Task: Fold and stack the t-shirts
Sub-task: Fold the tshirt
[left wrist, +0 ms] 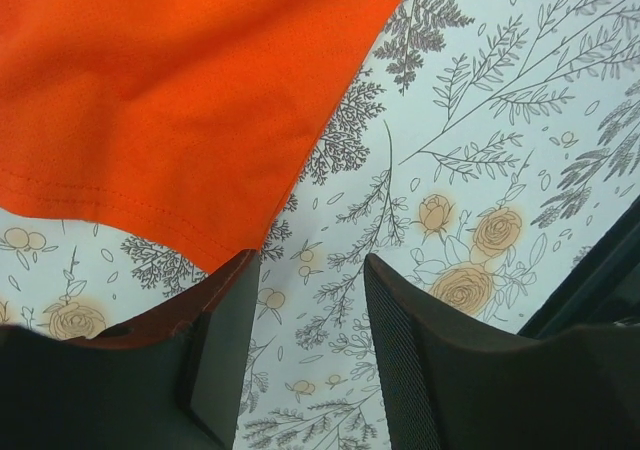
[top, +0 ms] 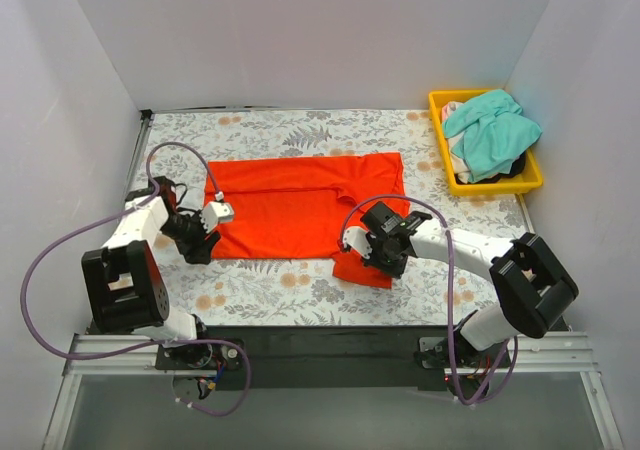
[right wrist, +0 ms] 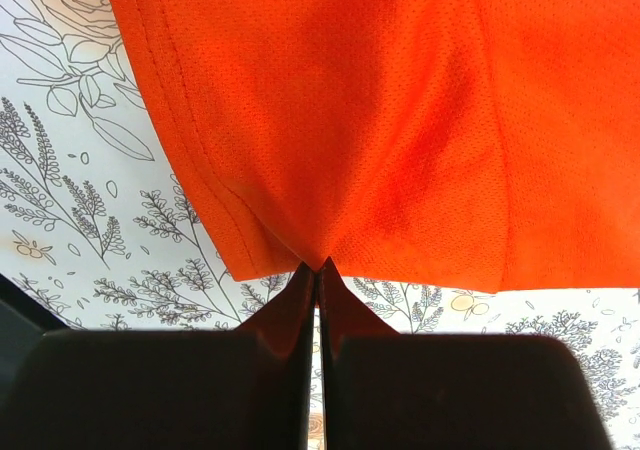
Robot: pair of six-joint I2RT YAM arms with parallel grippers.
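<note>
The right gripper (right wrist: 318, 272) is clamped on the near hem of the flat orange-red cloth t-shirt (right wrist: 380, 120). The left gripper (left wrist: 310, 300) has its jaws apart, with the shirt's corner just beside one finger. Far beyond the right gripper, a crumpled teal-green t-shirt (top: 492, 130) lies in a yellow plastic bin (top: 500, 185).

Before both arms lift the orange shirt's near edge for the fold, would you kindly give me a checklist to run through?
1. Right pincer shut on the near hem of the orange t-shirt: ok.
2. Left pincer gripping the shirt: not ok. Its jaws stand apart with only table between them, and the cloth corner lies at one side.
3. Shirt spread flat, not bunched: ok.
4. Teal t-shirt out of the way, in the yellow bin: ok.
5. No cloth trapped under the right arm: cannot tell.
</note>
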